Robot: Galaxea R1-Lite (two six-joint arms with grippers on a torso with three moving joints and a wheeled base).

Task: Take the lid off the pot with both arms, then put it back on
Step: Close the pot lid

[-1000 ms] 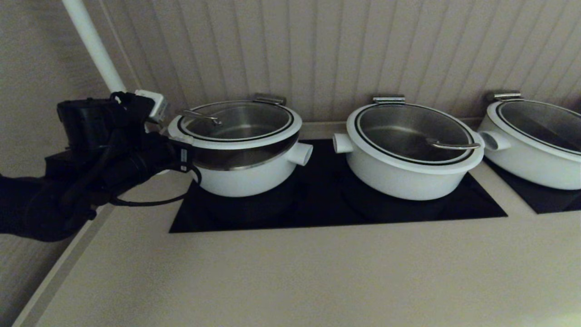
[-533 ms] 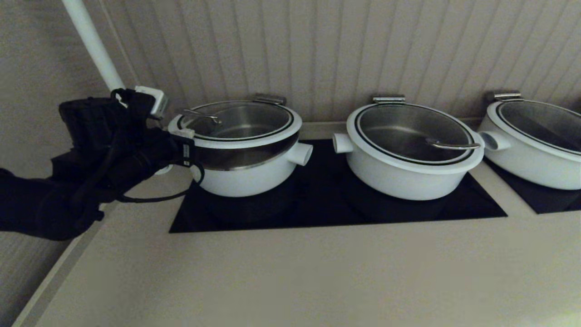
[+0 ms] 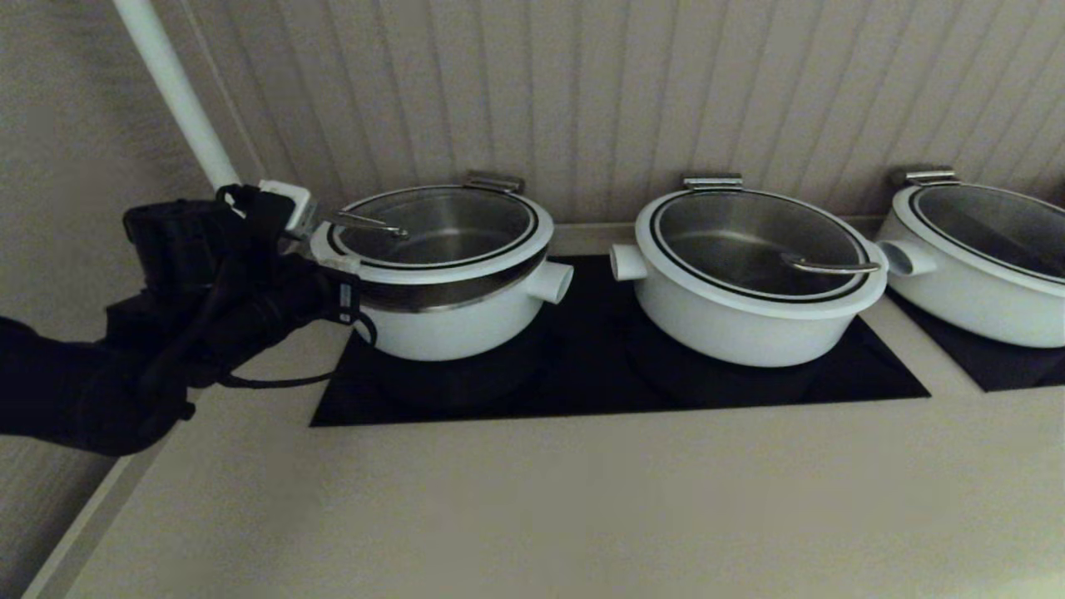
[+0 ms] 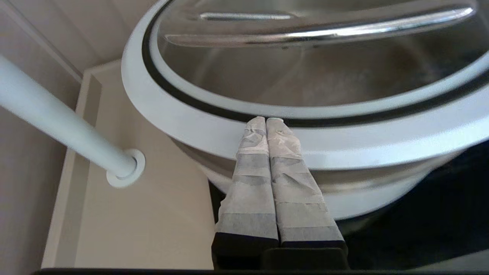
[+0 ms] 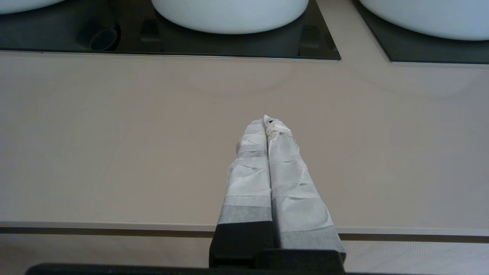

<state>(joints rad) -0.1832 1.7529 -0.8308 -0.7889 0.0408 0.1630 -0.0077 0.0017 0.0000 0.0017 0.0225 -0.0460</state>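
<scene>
- Three pots sit on a beige counter (image 3: 582,499).
- The left claw (image 4: 266,119), pressed together, props the lid (image 3: 433,233) up.
- Lower it slowly.
- The right claw (image 5: 267,119), together, waits over the counter.

We're looking at a catering or buffet kitchen line: three matching white pots (image 3: 453,312) with glass lids (image 3: 437,225) are sitting in a row on black glass hobs (image 3: 599,366) set flush into a beige counter (image 3: 532,499), with ribbed wall panelling (image 3: 582,91) running behind and a white pipe (image 3: 170,83) rising in the corner.
</scene>
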